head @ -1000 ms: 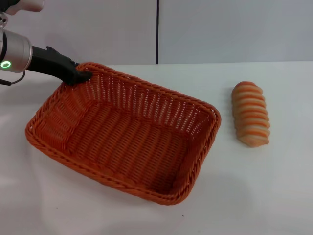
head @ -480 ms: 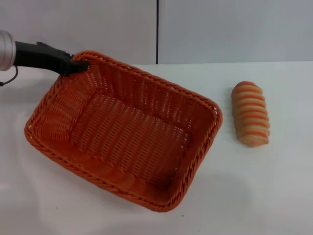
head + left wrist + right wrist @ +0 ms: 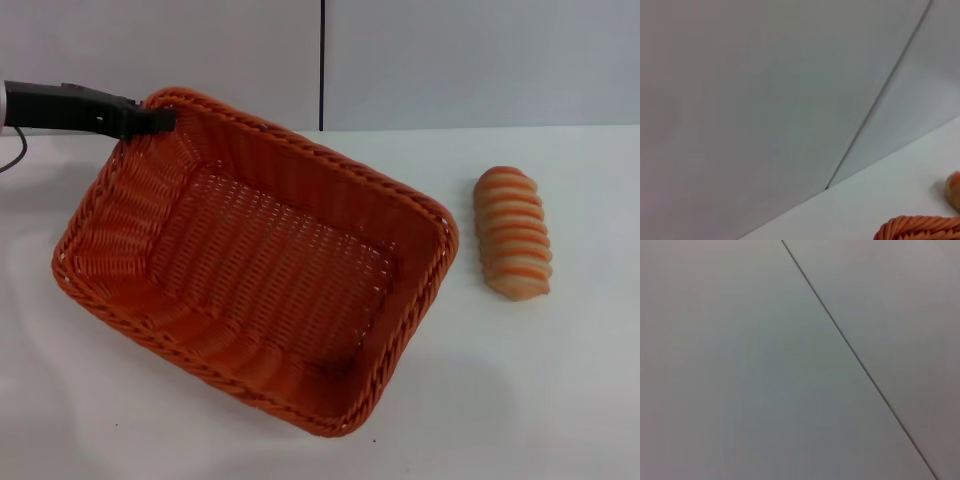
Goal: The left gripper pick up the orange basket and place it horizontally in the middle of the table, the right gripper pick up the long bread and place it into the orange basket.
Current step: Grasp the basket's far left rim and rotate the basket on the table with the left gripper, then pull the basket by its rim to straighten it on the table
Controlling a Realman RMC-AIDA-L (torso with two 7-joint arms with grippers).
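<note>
The orange basket (image 3: 260,270) sits left of centre on the white table (image 3: 560,400), tipped up at its far left corner. My left gripper (image 3: 160,120) is shut on the braided rim at that corner and holds it lifted. A short piece of that rim (image 3: 920,229) shows in the left wrist view. The long bread (image 3: 512,246), striped orange and cream, lies on the table to the right of the basket, apart from it. The right gripper shows in no view; its wrist camera faces only the grey wall.
A grey wall with a dark vertical seam (image 3: 322,65) stands behind the table's far edge. Bare tabletop lies in front of the basket and around the bread.
The left gripper has risen and pulled back to the left with the basket's rim in its grip, tilting the basket's far left corner higher. The bread has not moved.
</note>
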